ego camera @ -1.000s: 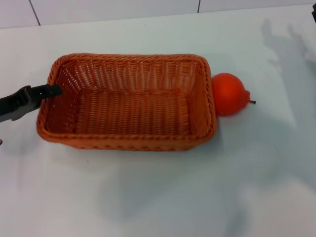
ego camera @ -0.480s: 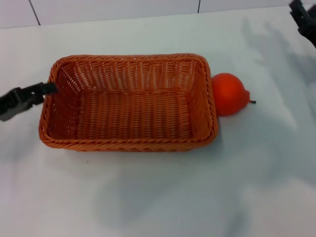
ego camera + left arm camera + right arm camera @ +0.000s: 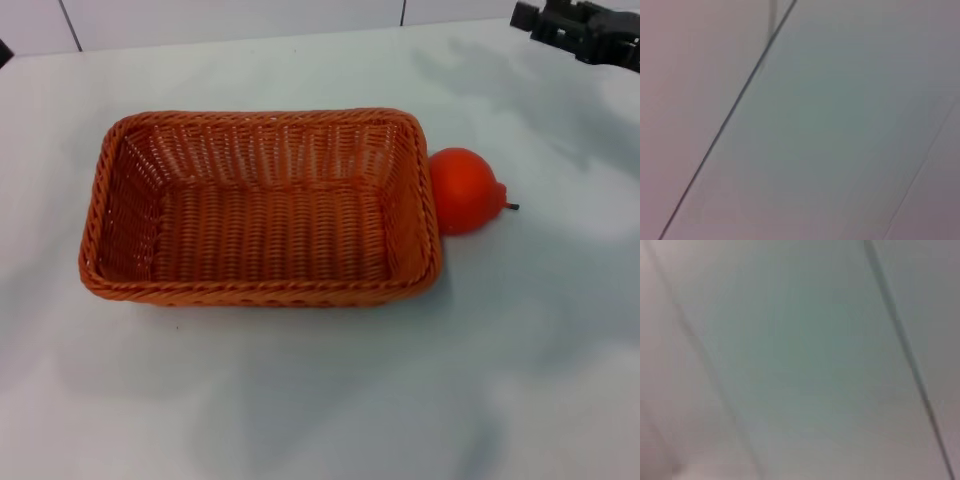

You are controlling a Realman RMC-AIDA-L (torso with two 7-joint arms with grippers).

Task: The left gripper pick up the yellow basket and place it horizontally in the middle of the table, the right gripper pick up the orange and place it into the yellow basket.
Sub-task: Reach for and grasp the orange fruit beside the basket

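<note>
The basket (image 3: 260, 210), a large orange-brown wicker rectangle, lies lengthwise in the middle of the white table (image 3: 300, 400) and holds nothing. The orange (image 3: 465, 190) sits on the table against the basket's right end, its stem pointing right. My right gripper (image 3: 575, 25) is at the far right back corner, well above and behind the orange and apart from it. Of my left arm only a dark sliver (image 3: 3, 50) shows at the left edge; its gripper is out of view. Neither wrist view shows the basket, the orange or any fingers.
A white tiled wall with dark seams (image 3: 403, 12) runs behind the table. Both wrist views show only pale flat surface crossed by thin dark seam lines (image 3: 730, 120) (image 3: 900, 335).
My left gripper has let go of the basket's left rim and pulled away out of the head view. My right gripper has come in at the top right and moved leftward. The basket and the orange stay put.
</note>
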